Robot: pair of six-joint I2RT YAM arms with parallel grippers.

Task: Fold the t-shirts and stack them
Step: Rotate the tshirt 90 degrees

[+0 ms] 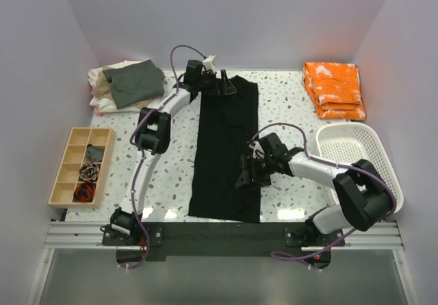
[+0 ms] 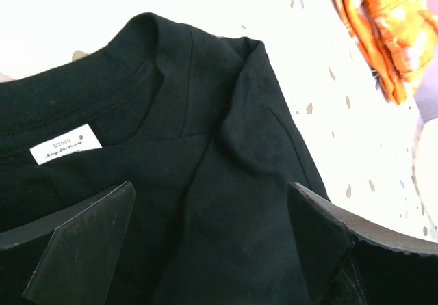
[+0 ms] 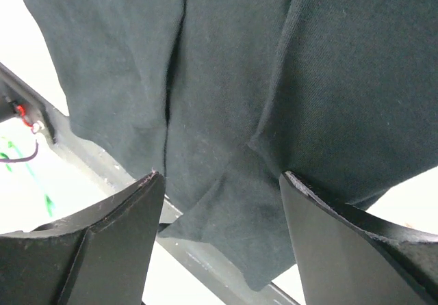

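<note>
I see the black t-shirt (image 1: 226, 148) lying in the middle of the worktop (image 1: 294, 107) as a long narrow strip, sides folded in. Its collar is at the far end and its hem reaches the near edge. The left gripper (image 1: 222, 85) is at the far end by the collar. On my left wrist view the gripper (image 2: 211, 189) has its jaws spread wide with nothing between them but the shirt (image 2: 205, 168) lying below, and the small white label (image 2: 66, 144) shows inside the neck. The right gripper (image 1: 248, 175) is over the shirt's right edge, towards the near end. On the right wrist view it (image 3: 220, 178) is also spread wide and grips nothing, with the folded black cloth (image 3: 226, 113) under it.

A stack of folded shirts (image 1: 126, 86) sits at the far left corner, grey-green on top. Orange cloth (image 1: 333, 89) lies at the far right, a white basket (image 1: 345, 148) at the right, and a wooden tray (image 1: 76, 135) at the left.
</note>
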